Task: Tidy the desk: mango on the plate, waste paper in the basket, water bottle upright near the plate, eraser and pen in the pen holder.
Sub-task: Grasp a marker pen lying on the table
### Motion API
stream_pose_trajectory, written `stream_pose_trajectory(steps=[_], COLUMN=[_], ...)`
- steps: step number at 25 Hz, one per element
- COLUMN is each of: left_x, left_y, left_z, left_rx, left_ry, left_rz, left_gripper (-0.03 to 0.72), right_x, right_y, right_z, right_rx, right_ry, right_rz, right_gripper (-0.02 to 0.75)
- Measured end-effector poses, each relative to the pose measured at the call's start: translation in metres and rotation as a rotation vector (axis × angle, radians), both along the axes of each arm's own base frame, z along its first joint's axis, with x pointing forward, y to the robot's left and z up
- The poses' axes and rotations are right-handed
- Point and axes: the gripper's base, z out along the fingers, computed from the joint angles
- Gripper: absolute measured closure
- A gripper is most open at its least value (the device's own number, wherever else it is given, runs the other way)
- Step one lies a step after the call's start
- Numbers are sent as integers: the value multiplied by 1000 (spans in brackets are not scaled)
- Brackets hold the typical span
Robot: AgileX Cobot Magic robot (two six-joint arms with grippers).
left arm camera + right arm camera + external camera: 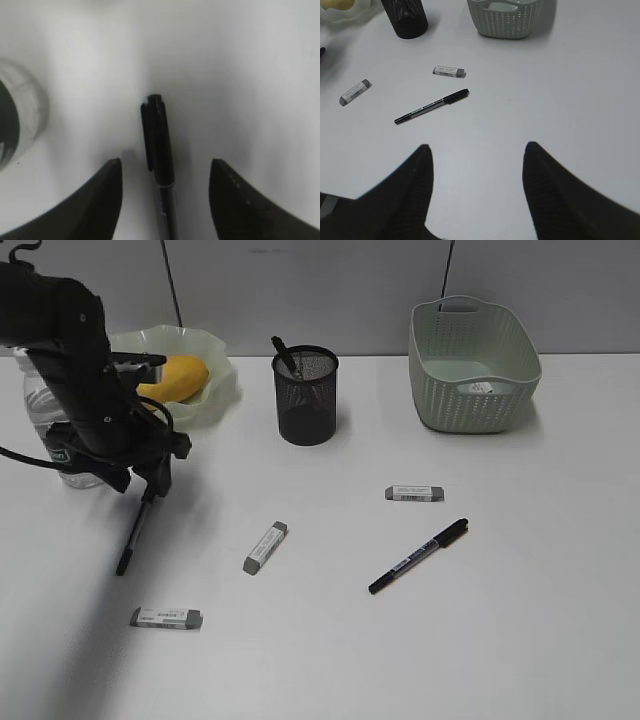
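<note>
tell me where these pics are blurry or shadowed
Exterior view: sharp, with a dark shadow on the desk below the left gripper. Left wrist view: soft and blurred, pen lying between open jaws. Right wrist view: objects crisp, right gripper fingers dark and unfocused.

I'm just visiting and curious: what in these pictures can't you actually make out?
- water bottle: exterior view, mostly hidden behind the left arm; cut off by the edge in the left wrist view.
- Small item in the basket: exterior view, too small to identify.
- Object standing in the pen holder: only its top shows.
- pen between the open fingers of the left gripper: its lower end is cut off.
</note>
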Motion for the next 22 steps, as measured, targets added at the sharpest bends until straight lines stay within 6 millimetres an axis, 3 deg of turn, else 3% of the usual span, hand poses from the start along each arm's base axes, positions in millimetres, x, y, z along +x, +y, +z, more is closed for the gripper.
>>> stream_pose_trajectory(steps=[9,11,16,22], left_x=[4,4,2,-4], left_y=[-1,-1,-6,-24], left_z=[-21,-21,-22,-20], left_rx=[12,20,41,35], left_ry=[29,27,23,20], left_rz=[-1,-9,-41,-84], left_gripper=[288,330,537,560], right_x=[0,0,0,0], right_y=[0,0,0,0], right_z=[0,0,0,0], right_rx=[-2,-2,-2,-1], right_ry=[0,0,0,-1], right_rz=[-1,-1,-1,-1], right_gripper=[280,280,280,280])
